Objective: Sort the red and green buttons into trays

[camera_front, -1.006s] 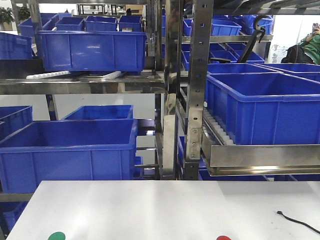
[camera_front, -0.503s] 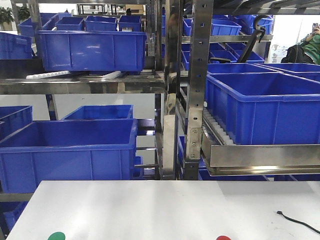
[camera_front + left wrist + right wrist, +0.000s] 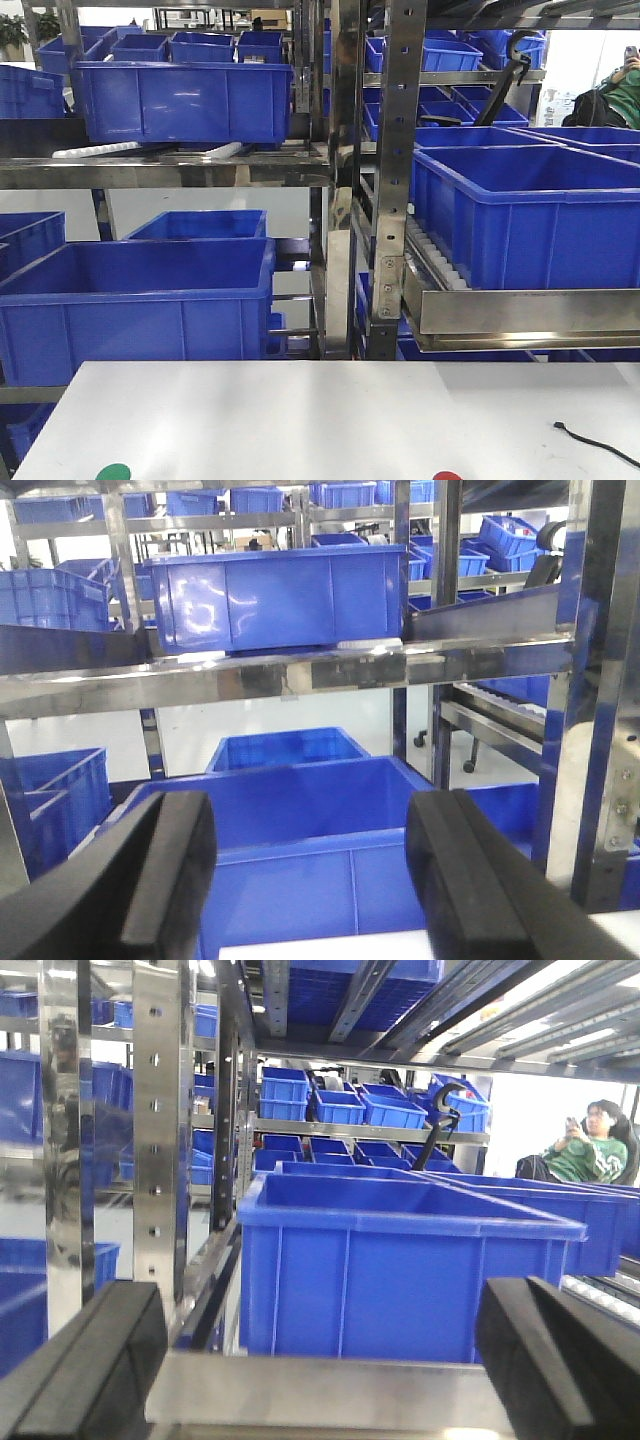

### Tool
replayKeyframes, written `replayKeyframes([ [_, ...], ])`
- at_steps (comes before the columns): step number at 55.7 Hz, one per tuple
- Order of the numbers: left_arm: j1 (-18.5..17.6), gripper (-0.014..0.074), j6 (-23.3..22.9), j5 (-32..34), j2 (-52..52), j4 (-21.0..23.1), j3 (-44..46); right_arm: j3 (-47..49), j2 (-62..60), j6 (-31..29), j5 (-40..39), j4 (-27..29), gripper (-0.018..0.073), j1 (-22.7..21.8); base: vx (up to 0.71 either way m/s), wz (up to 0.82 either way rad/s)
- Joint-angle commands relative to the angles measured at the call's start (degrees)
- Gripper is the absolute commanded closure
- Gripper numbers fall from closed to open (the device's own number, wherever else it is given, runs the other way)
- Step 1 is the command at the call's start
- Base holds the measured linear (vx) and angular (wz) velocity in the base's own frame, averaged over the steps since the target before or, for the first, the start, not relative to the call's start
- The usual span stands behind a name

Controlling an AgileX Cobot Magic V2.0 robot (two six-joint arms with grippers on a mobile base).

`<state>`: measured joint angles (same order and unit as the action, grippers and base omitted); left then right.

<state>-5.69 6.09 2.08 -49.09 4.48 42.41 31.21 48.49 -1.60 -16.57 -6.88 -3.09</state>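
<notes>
Front view, table: we see a white table (image 3: 320, 420) in front of steel racks.
Front view, green button (image 3: 113, 472): only the top of its round cap shows, at the lower edge on the table's left side.
Front view, red button (image 3: 447, 476): only a sliver of its cap shows, at the lower edge towards the right, well apart from the green one.
Front view, cable: a thin black cable (image 3: 595, 445) lies on the table's right side.
Front view, crates: the left shelf crate (image 3: 135, 300) and the right shelf crate (image 3: 530, 215) show bare blue inner walls, but we cannot see their floors.
Left wrist view, left gripper (image 3: 315, 880): its black fingers are spread wide with nothing between them.
Left wrist view, crates: the open crate (image 3: 300, 820) sits straight ahead beyond the fingers, its floor hidden. The upper crate (image 3: 275, 595) stands above it on a steel shelf, and we see only its side.
Right wrist view, right gripper (image 3: 320, 1375): its fingers are spread wide and hold nothing.
Right wrist view, crate: the near crate (image 3: 400, 1270) stands directly ahead, and we cannot see its contents.
Right wrist view, person: a seated person (image 3: 585, 1150) in green is up to the gripper's right.
</notes>
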Motion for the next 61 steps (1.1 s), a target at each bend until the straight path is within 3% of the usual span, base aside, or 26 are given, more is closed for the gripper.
replayKeyframes([
  [1, 0.13, 0.0050, -0.50, 3.73, 0.33, 0.15, 1.93, -5.41, 2.79, 2.28, -12.66, -2.78, -0.0074, -0.32, 0.00, 0.00],
  [7, 0.13, 0.0050, -0.50, 3.47, 0.33, 0.15, 1.93, -14.10, 7.77, 7.13, -23.85, -5.36, -0.0032, -0.32, 0.00, 0.00],
  [13, 0.13, 0.0050, -0.50, 3.47, 0.33, 0.15, 1.93, -21.75, 16.41, 8.28, -36.18, -11.86, 0.0002, -0.32, 0.00, 0.00],
  [20, 0.13, 0.0050, -0.50, 3.47, 0.33, 0.15, 1.93, -23.46, 27.63, 8.28, -48.76, -17.09, 0.0010, -0.32, 0.00, 0.00],
  [29, 0.13, 0.0050, -0.50, 3.47, 0.33, 0.15, 1.93, -23.33, 40.53, 7.20, -62.24, -18.51, 0.0009, -0.32, 0.00, 0.00],
  [39, 0.13, 0.0050, -0.50, 3.47, 0.33, 0.15, 1.93, -17.55, 50.77, 5.22, -62.83, -26.13, 0.0009, -0.32, 0.00, 0.00],
  [51, 0.13, 0.0050, -0.50, 3.47, 0.33, 0.15, 1.93, -9.98, 59.08, 5.22, -61.37, -27.46, 0.0009, 0.67, 0.00, 0.00],
  [61, 0.13, 0.0050, -0.50, 3.47, 0.33, 0.15, 1.93, -3.44, 66.61, 5.22, -61.37, -27.18, 0.0009, 5.31, 0.00, 0.00],
])
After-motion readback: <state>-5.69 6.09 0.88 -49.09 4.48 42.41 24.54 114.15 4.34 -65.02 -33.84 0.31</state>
